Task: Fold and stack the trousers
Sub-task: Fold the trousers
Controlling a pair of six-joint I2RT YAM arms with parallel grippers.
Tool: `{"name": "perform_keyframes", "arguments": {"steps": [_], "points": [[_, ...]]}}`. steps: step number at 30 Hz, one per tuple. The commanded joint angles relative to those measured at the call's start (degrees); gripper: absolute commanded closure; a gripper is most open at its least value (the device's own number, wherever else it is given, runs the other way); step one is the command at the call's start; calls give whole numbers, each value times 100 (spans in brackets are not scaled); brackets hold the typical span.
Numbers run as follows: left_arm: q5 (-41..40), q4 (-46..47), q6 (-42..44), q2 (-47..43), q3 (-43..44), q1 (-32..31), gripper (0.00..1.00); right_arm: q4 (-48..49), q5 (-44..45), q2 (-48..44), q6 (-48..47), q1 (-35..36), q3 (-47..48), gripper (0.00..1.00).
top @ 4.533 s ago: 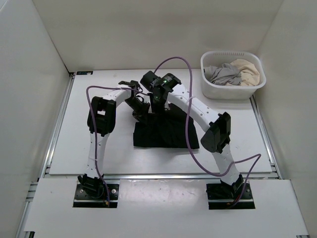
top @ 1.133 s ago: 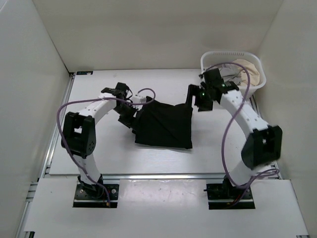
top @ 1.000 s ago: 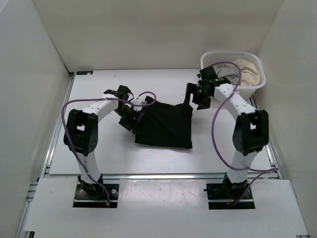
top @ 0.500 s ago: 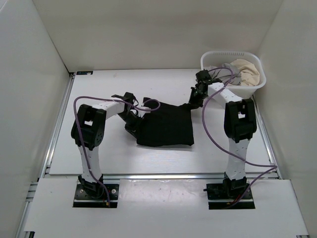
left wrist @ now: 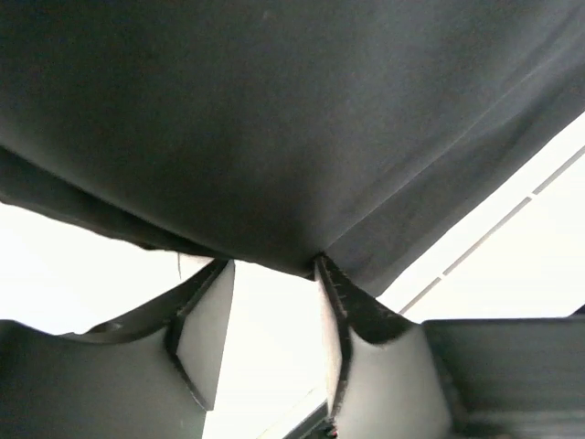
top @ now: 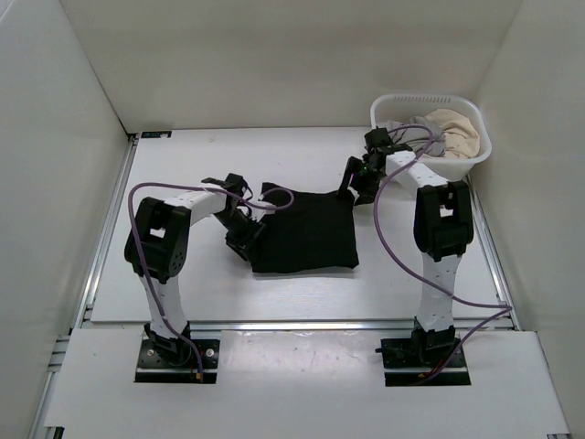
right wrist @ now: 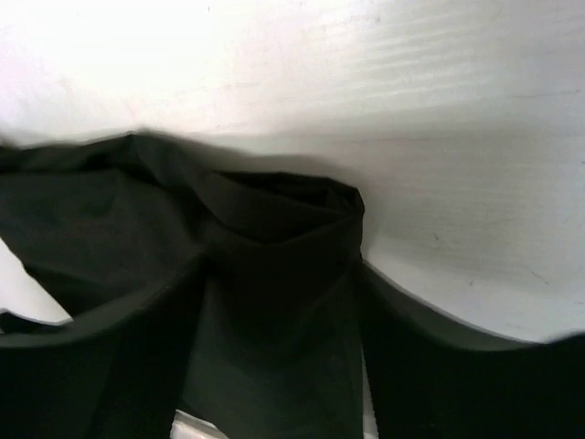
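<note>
Now the folded black trousers (top: 306, 233) lie flat on the surface (top: 183, 274), near the laundry basket (top: 416, 169). They look soft and limp, so are best pinched at the corners. The left gripper (left wrist: 274, 265) and right gripper (right wrist: 274, 274) hold their jaws apart at opposite edges.

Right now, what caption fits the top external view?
Folded black trousers lie on the white table, left gripper at their left edge, right gripper at their far right corner.

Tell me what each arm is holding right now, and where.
The left fingers stand apart at the left edge of the trousers, clamping nothing. The right fingers straddle the far right corner; they hold nothing.
</note>
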Motion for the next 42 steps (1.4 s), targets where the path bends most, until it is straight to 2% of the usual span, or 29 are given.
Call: {"name": "perform_keyframes", "arguments": {"steps": [1,2,7,10,14,15,16,19,22,23,24,28,34,42], "points": [[-28,-121,35,-336,117,-5,47,84,10,-217,-355,-119,214,28],[24,-122,35,-388,257,-5,45,-3,10,-436,-434,-119,160,22],[85,-639,87,-520,907,239,40,-548,615,-1542,-874,223,-330,14],[252,-850,88,-757,1215,513,36,-890,1090,-2297,-936,338,-665,2],[131,-1018,-52,-1152,1646,1189,27,-1391,1354,-3240,-936,163,-1228,1],[52,-1018,-53,-1240,1760,1564,24,-1688,1416,-3389,-997,67,-1307,1],[-53,-1018,-131,-1389,1822,1768,17,-1839,1477,-3687,-997,-161,-1360,1],[-703,-1018,-351,-1601,1937,2621,11,-2400,1548,-4171,-1225,-715,-1431,1],[-1328,-904,-579,-1829,1754,3403,9,-2954,1758,-4375,-1375,-1330,-1317,1],[-1425,-852,-632,-1908,1622,3597,9,-3044,2090,-4462,-1428,-1436,-1256,1],[-1617,-729,-694,-1987,1473,3764,6,-3114,2267,-4515,-1480,-1585,-1255,1],[-1794,-483,-826,-2330,726,4415,5,-3115,2795,-4683,-1542,-1710,-1386,1],[-1795,-412,-826,-2612,443,4697,3,-2992,2849,-4744,-1481,-1762,-1510,1],[-1689,-412,-774,-2788,338,4750,2,-2939,2796,-4744,-1481,-1762,-1510,1]]}}
